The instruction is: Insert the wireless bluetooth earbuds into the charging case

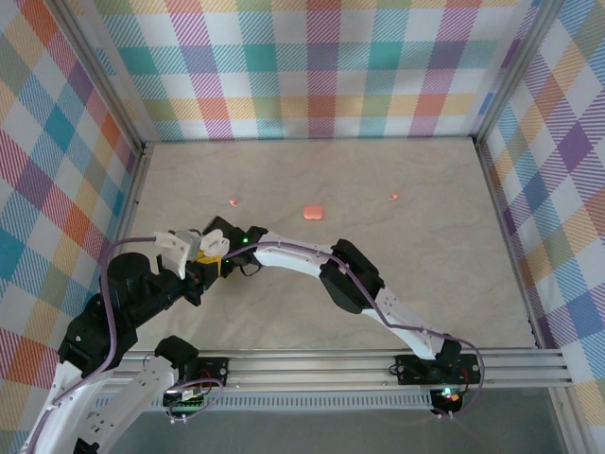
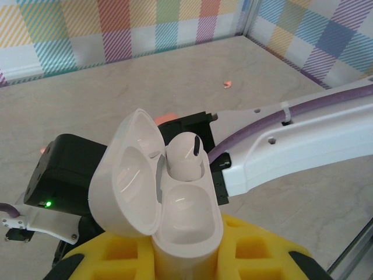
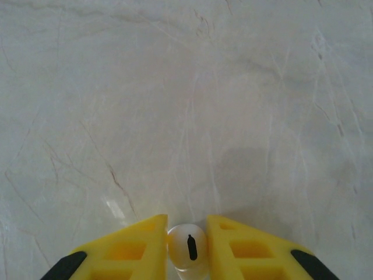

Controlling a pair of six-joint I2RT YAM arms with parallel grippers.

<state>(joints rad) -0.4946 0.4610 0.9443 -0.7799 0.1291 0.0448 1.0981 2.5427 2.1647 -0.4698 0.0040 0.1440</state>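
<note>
The charging case (image 2: 186, 224) is a white, rounded, hinged shell held above the left part of the table (image 1: 444, 236). Its lid (image 2: 131, 169) stands open to the left. A seated earbud (image 2: 183, 156), white with a black slit, stands in the far socket; the near socket shows bare lining. A second earbud (image 3: 187, 248), also white with a black slit, sits between the right tool's fingers.

The table is pale and marble-veined. On it, well apart from the tools, lie a left pink speck (image 1: 233, 200), a pink pebble (image 1: 313, 212) and a right pink speck (image 1: 394, 197). Plaid walls (image 1: 321, 66) enclose three sides.

The left arm (image 1: 123, 293) rises from the near left corner; the left tool (image 2: 183, 259) is clamped on the case body. The right arm (image 1: 359, 279) reaches across to the left; the right tool (image 3: 186, 224) points down at the table, closing on the second earbud.
</note>
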